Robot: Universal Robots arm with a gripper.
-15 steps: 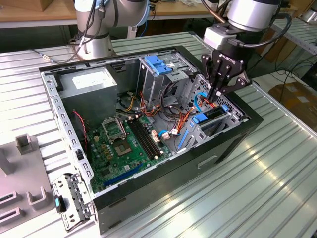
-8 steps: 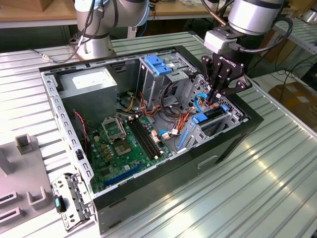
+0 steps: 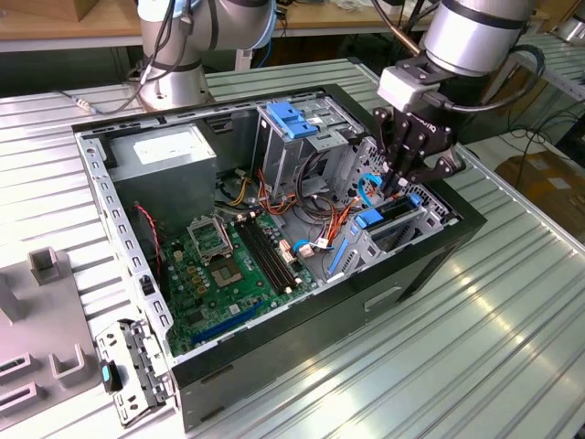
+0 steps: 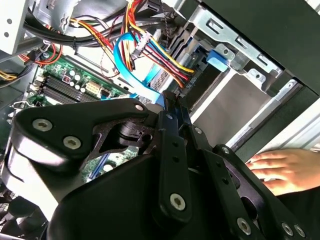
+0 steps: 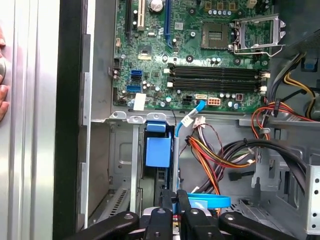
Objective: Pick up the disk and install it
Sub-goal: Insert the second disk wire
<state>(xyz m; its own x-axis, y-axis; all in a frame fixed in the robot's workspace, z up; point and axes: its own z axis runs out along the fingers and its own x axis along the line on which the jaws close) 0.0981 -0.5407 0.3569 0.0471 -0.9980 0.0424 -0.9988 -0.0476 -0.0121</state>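
Note:
The disk (image 3: 393,212) lies in the drive bay at the open computer case's end on the exterior view's right, its blue plastic rails showing. In the first wrist view its blue end piece (image 5: 157,150) sits in the metal bay frame. My gripper (image 3: 399,183) reaches down into the case right above that bay. Its black fingers stand shut together, with the tips at the disk's edge in both wrist views (image 4: 172,100) (image 5: 176,200). Whether they pinch the blue rail I cannot tell.
Bundled power wires (image 5: 225,150) and a blue flat cable (image 4: 127,60) run beside the bay. An upright cage with a blue handle (image 3: 292,119), the power supply (image 3: 169,151) and the motherboard (image 3: 228,265) fill the case. A person's hand (image 4: 285,167) is over the table top beside the case.

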